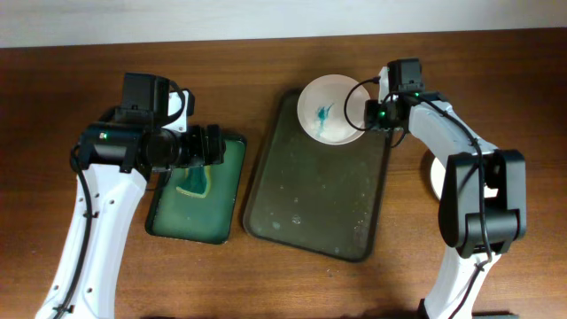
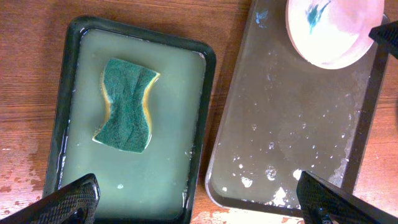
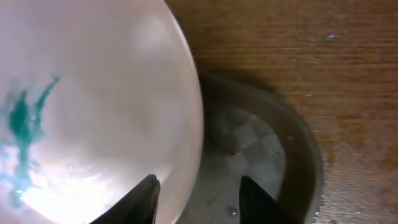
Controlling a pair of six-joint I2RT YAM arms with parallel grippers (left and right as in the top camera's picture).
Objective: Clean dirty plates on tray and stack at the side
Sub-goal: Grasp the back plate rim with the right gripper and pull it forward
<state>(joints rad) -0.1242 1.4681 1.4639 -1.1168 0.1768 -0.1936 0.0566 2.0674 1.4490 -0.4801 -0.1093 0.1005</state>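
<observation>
A white plate with a teal smear sits at the far end of the large dark tray. My right gripper is open at the plate's right rim. In the right wrist view one finger is over the plate and the other over the tray, with the rim between the fingers. A green and yellow sponge lies in the small green tray of soapy water. My left gripper is wide open and empty above that tray, apart from the sponge.
A second white plate lies on the table to the right of the large tray, mostly hidden by my right arm. The large tray holds water drops and suds. The table is brown wood.
</observation>
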